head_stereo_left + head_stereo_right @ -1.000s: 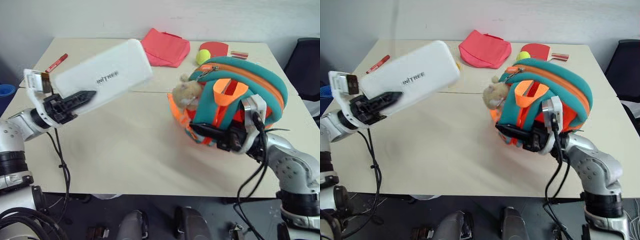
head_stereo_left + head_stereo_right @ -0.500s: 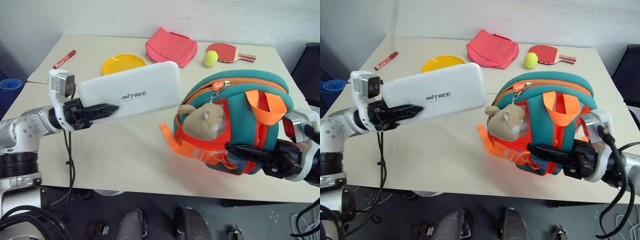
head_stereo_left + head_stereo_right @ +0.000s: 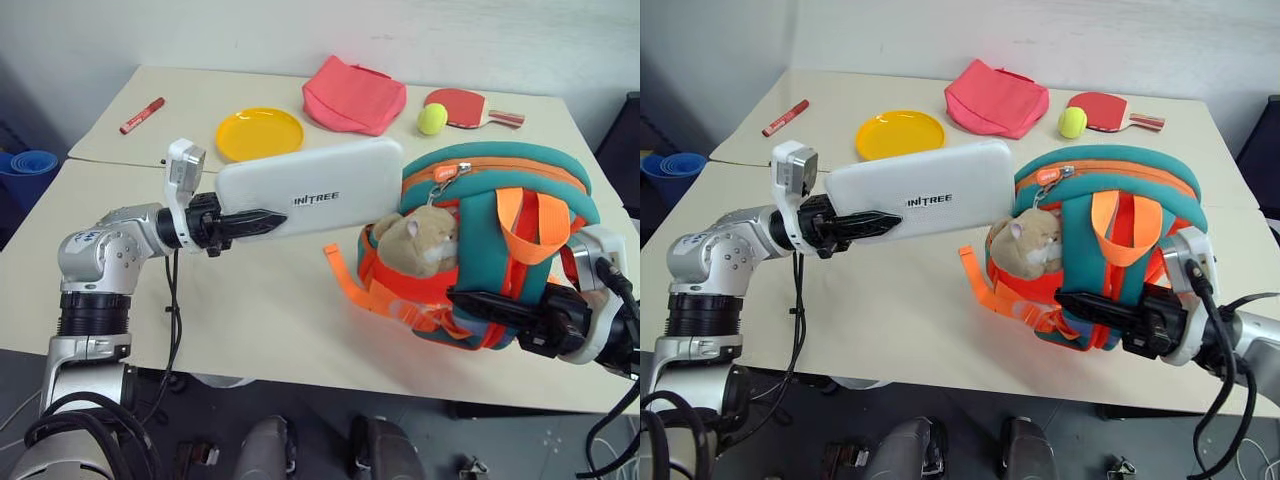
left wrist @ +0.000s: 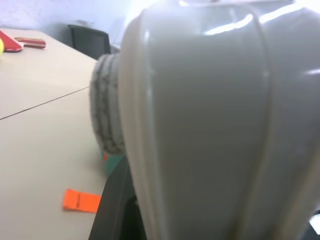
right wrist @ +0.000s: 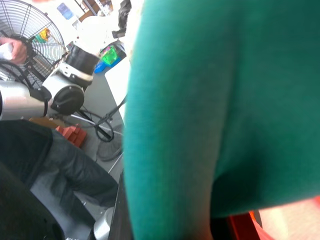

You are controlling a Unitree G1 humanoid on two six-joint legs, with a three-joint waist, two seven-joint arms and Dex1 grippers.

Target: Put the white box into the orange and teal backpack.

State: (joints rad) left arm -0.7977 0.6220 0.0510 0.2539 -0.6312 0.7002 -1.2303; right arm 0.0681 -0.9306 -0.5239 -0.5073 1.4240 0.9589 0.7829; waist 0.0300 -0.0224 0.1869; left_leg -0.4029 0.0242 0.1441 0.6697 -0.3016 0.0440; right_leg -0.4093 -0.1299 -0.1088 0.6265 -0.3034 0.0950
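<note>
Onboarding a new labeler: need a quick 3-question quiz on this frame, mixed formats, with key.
1. True or false: the white box is already inside the orange and teal backpack.
2. Multiple choice: what lies on the table behind the box? A) yellow plate B) blue mug C) green book
3. Fill in: the right gripper is shut on the ____.

Key:
1. False. The left gripper holds the box in the air, its far end by the backpack's zipped top.
2. A, the yellow plate.
3. Backpack.
</note>
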